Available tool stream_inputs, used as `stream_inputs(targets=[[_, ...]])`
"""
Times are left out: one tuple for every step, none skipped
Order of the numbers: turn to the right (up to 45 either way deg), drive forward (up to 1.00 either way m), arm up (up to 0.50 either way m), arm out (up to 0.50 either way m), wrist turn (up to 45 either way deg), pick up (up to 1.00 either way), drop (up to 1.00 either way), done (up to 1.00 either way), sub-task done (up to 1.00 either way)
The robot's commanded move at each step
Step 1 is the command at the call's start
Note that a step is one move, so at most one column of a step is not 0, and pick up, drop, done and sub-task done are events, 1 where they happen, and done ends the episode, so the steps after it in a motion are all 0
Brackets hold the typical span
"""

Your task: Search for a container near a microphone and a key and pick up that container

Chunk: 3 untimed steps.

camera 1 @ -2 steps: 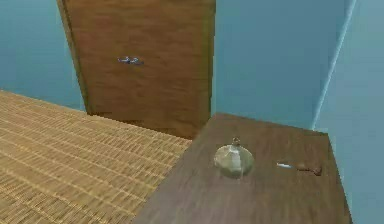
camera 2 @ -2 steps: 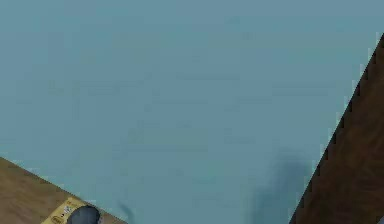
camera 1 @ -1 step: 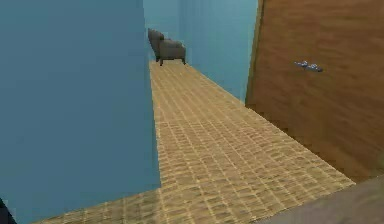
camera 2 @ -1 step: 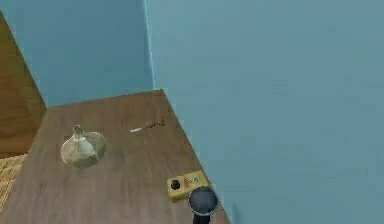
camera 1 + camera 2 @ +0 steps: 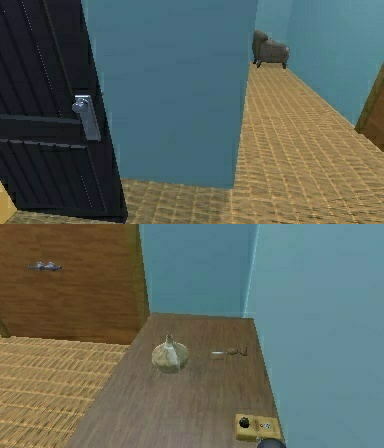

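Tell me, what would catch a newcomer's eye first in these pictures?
In the forward view, a black door with a silver handle stands at the left beside a bright blue wall, and a grey armchair sits far back. In the arm side view, a pale rounded vessel stands on a dark wooden tabletop, with a small yellow box near the picture's bottom right.

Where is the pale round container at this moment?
In the arm side view, the pale round container stands near the middle of the dark wooden tabletop, left of two small items that lie by the teal wall.
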Motion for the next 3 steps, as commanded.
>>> stream_inputs(targets=[[0.0,0.00,0.50,0.00,0.0,0.00,0.00,0.00,0.00],[0.0,0.00,0.38,0.00,0.0,0.00,0.00,0.00,0.00],[0.0,0.00,0.00,0.40,0.0,0.00,0.00,0.00,0.00]])
